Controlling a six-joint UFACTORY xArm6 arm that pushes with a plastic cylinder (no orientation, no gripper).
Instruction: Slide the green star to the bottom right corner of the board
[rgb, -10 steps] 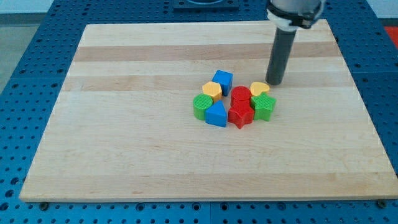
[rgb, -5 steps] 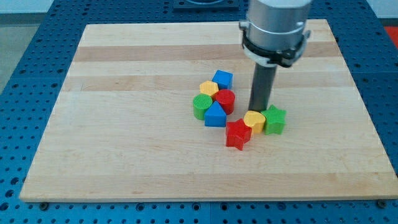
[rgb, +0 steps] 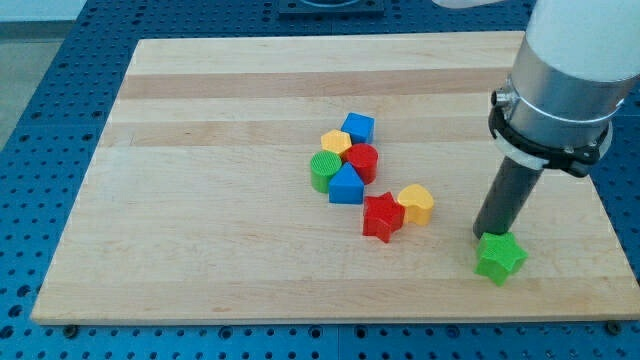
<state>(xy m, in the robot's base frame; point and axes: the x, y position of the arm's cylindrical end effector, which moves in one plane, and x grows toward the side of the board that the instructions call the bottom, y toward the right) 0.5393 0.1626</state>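
The green star (rgb: 500, 258) lies near the board's bottom right, a short way in from the bottom edge and the right edge. My tip (rgb: 487, 236) stands right behind it, on its upper left side, touching or almost touching it. The rod rises from there to the large grey arm body at the view's right. The wooden board (rgb: 200, 250) fills most of the view.
A red star (rgb: 382, 216) and a yellow heart-like block (rgb: 416, 203) lie together left of my tip. Further up-left a cluster holds a red cylinder (rgb: 362, 162), a blue block (rgb: 347, 185), a green cylinder (rgb: 324, 171), a yellow block (rgb: 336, 142) and a blue cube (rgb: 358, 127).
My tip has swept from the cluster's upper right down to the lower right, pushing the green star toward the bottom right. The red star and yellow heart were shoved out of the cluster.
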